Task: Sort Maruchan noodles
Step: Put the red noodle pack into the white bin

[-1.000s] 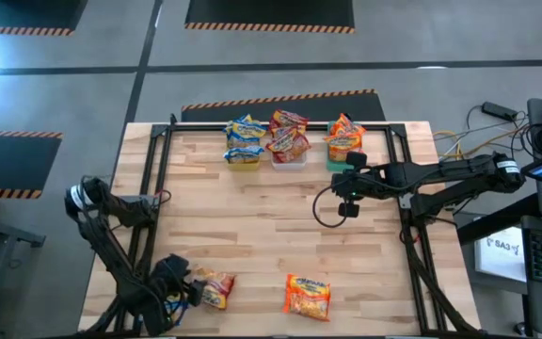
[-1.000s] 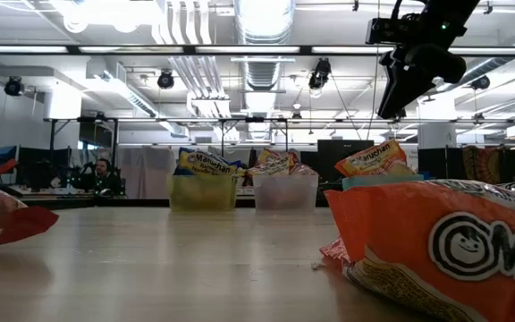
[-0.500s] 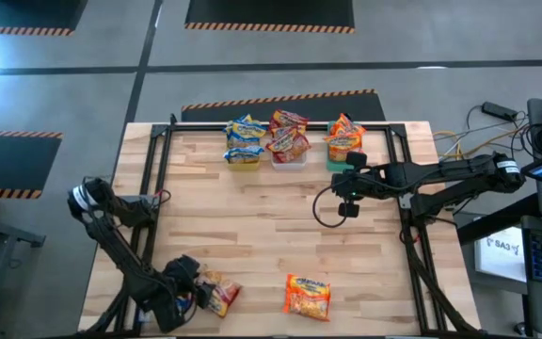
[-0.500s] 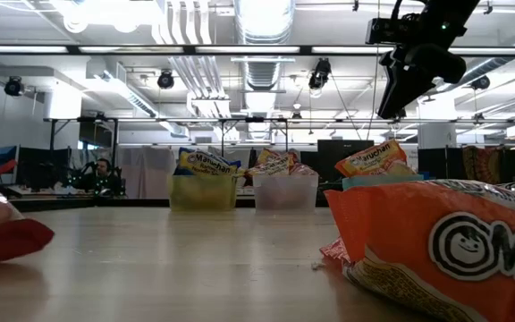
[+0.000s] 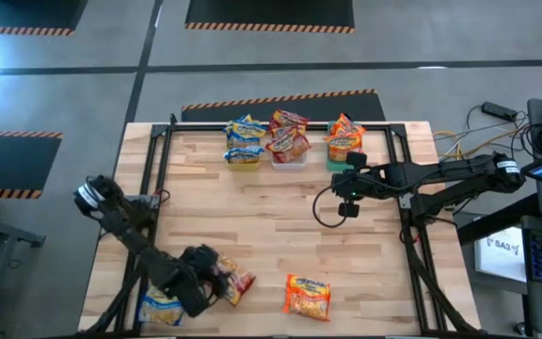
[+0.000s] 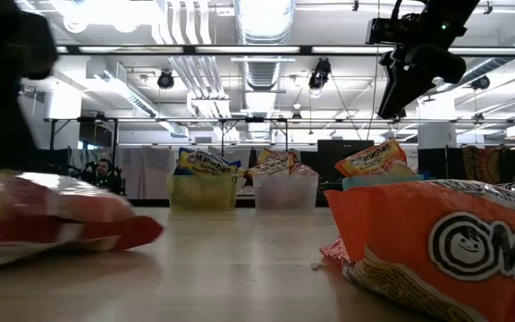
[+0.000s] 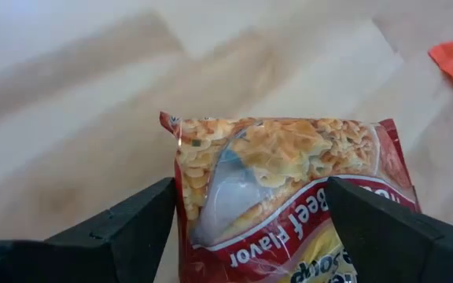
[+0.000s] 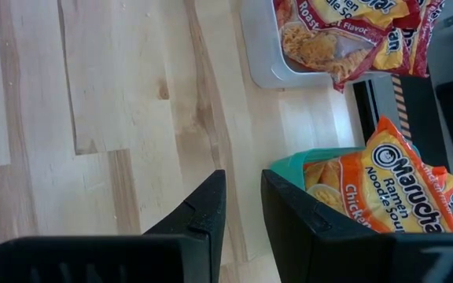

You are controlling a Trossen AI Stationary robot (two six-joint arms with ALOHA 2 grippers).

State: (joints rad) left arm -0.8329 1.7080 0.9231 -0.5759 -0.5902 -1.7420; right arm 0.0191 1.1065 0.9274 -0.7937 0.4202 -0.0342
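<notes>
My left gripper [image 5: 216, 282] is near the table's front edge, shut on a red noodle packet [image 5: 237, 282] that shows between its fingers in the left wrist view [image 7: 289, 189]. An orange packet [image 5: 307, 297] lies flat to its right. A blue-and-yellow packet [image 5: 158, 308] lies flat at the near left, by the left arm. My right gripper [image 5: 349, 209] hangs above the table in front of the bins, its fingers [image 8: 244, 228] a narrow gap apart with nothing between them. My left gripper pinches the red packet across its width, one finger on each long edge [image 7: 178, 220] [image 7: 384, 204]. The fingers slant down from the table's near left. The wrapper is creased in the middle [image 7: 226, 181]. The packet sits low at the table [image 6: 61, 224]; whether it is clear, I cannot tell.
Along the far edge stand a yellow bin [image 5: 244, 160] with blue-and-yellow packets, a clear bin [image 5: 288, 160] with red ones and a green bin [image 5: 339, 162] with orange ones. Bare wood lies between the bins and the near packets.
My left gripper has gone toward the table's right edge along the near side, rolling as it went. The red packet has gone with it and turned about. The blue-and-yellow packet at the near left, covered by the arm before, now shows.
</notes>
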